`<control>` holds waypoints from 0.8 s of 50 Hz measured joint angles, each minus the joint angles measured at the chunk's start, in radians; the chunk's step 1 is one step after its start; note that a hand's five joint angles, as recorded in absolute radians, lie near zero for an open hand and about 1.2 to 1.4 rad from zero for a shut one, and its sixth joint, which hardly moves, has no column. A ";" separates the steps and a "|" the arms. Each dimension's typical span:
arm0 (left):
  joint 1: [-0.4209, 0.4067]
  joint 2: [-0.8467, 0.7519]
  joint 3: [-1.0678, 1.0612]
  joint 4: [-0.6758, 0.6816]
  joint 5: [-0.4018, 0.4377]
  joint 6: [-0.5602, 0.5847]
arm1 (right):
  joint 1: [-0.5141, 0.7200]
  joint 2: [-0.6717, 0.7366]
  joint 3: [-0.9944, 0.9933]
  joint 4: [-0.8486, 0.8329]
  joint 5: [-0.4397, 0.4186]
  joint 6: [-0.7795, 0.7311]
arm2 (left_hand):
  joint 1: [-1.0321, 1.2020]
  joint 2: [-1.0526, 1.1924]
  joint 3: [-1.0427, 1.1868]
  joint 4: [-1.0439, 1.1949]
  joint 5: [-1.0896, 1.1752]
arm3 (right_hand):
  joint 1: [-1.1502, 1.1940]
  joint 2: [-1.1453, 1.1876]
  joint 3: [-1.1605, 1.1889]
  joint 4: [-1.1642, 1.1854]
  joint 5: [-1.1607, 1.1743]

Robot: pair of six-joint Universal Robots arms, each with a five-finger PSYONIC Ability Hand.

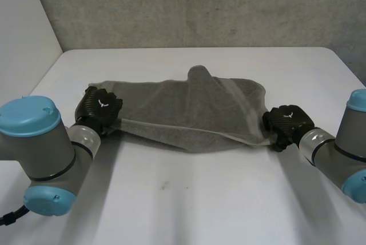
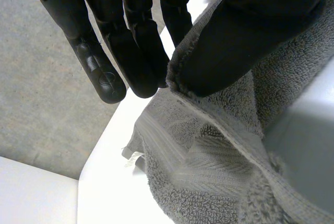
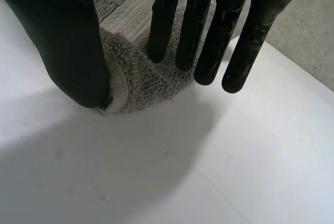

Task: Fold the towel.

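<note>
Left hand (image 1: pixel 98 107) pinches the grey towel (image 1: pixel 189 111) by its near-left corner, right hand (image 1: pixel 287 120) is still open around the near-right, the rest lying on the counter (image 1: pixel 189 205), so I'd say close the right hand, then lift both corners level and carry them together to the far edge.
</note>
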State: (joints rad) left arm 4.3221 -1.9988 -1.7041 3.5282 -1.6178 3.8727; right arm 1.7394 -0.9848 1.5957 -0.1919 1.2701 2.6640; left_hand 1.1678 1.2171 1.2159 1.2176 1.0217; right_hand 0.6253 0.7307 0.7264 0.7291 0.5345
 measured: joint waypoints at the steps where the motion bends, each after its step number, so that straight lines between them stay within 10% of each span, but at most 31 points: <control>1: 0.001 0.000 0.000 0.000 0.000 0.000 | 0.000 0.003 -0.006 0.001 -0.001 0.019 | 0.000 0.000 0.000 0.000 0.000 | -0.015 -0.022 -0.025 -0.026 -0.017; 23: 0.001 0.009 -0.002 -0.015 0.000 -0.002 | 0.002 0.031 -0.090 0.007 0.002 0.144 | 0.000 0.000 0.000 0.000 0.000 | 0.351 0.447 0.456 0.462 0.442; 40: 0.017 0.127 0.000 -0.279 0.057 0.009 | 0.009 -0.265 -0.127 0.309 0.026 -0.279 | 0.000 0.000 0.000 0.000 0.000 | 0.351 0.447 0.460 0.463 0.444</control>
State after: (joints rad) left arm 4.3388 -1.8720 -1.7044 3.2493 -1.5607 3.8815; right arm 1.7482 -1.2497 1.4682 0.1171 1.2958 2.3847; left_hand 1.1679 1.2175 1.2160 1.2177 1.0218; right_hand 0.9762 1.1778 1.1862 1.1920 0.9787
